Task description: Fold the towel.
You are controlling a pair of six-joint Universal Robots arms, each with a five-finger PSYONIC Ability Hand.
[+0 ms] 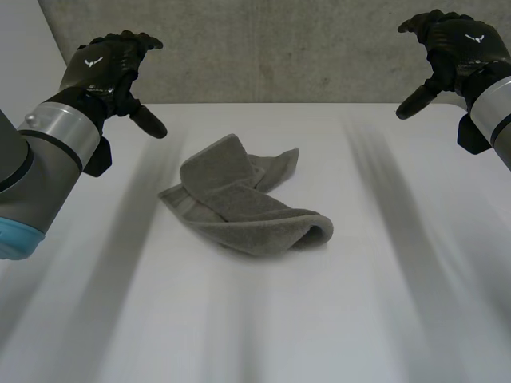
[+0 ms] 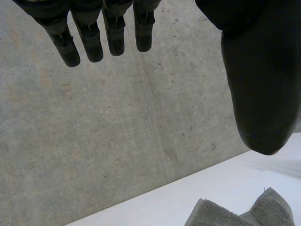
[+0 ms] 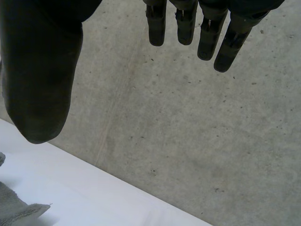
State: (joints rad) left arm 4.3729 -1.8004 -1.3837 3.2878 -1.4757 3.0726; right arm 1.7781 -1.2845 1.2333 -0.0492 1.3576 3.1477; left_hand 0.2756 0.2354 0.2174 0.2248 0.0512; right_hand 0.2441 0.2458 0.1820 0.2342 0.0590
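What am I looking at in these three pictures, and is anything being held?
This is a two-armed robot at a white table, each arm ending in a black hand. The wide picture comes from a camera between and behind the arms, looking down: the left hand and the right hand are raised at either side, before a concrete wall. The other two pictures come from a camera on each wrist, looking along the palm; the dark shapes are that hand's own fingers and thumb. A crumpled grey towel lies in the middle of the table. Both hands are open and hold nothing.
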